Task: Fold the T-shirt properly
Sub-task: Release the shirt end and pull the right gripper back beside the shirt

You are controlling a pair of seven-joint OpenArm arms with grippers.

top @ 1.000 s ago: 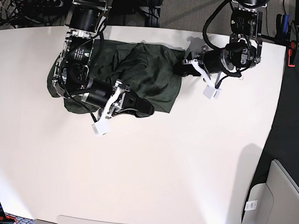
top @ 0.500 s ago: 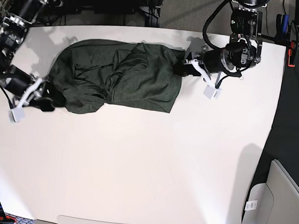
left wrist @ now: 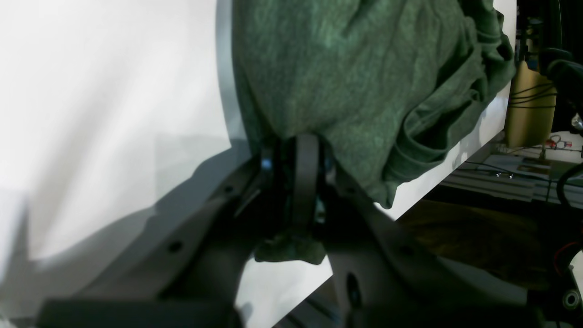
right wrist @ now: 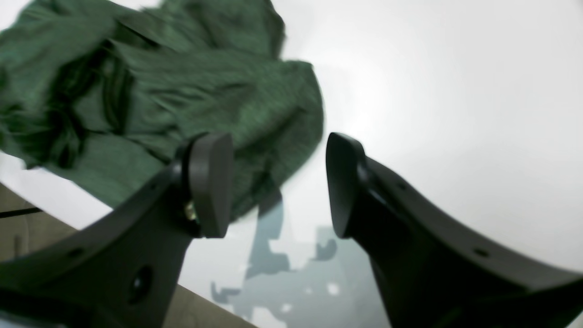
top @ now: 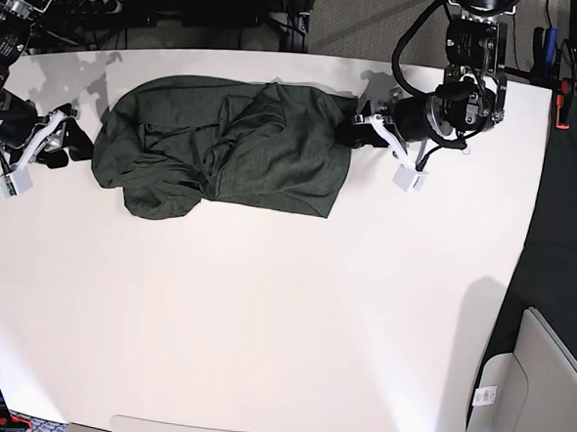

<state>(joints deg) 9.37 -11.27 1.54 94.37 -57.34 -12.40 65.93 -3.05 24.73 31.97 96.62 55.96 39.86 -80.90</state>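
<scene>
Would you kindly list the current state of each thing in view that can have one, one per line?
T-shirt: bunched and creased on the table, not neatly folded.
Left end effector: shut on the T-shirt's edge.
Right end effector: open, holding nothing, just off the T-shirt's other end.
Table: white, bearing the T-shirt near its far edge.

A crumpled dark green T-shirt (top: 224, 148) lies on the white table (top: 292, 324) in the upper left of the frame. The left gripper (top: 358, 127) touches its right edge; the right gripper (top: 72, 144) sits just left of it.
</scene>
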